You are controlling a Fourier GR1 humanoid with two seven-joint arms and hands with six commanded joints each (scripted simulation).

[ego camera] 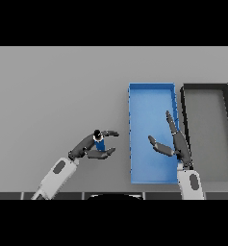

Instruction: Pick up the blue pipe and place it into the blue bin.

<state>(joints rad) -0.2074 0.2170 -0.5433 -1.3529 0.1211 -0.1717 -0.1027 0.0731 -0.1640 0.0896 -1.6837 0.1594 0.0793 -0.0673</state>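
Head view:
Left hand (92, 145): left of the blue bin (152, 91), fingers and thumb open round the blue pipe (100, 143).
Blue pipe: upright, outside the bin, near its left wall.
Right hand (175, 143): over the bin's right side, fingers straight, holding nothing.
Black bin (205, 87): just right of the blue bin on the tabletop (53, 91).

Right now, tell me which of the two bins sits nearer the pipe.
The blue bin: it sits directly right of the blue pipe at the left hand; the dark bin lies beyond it.
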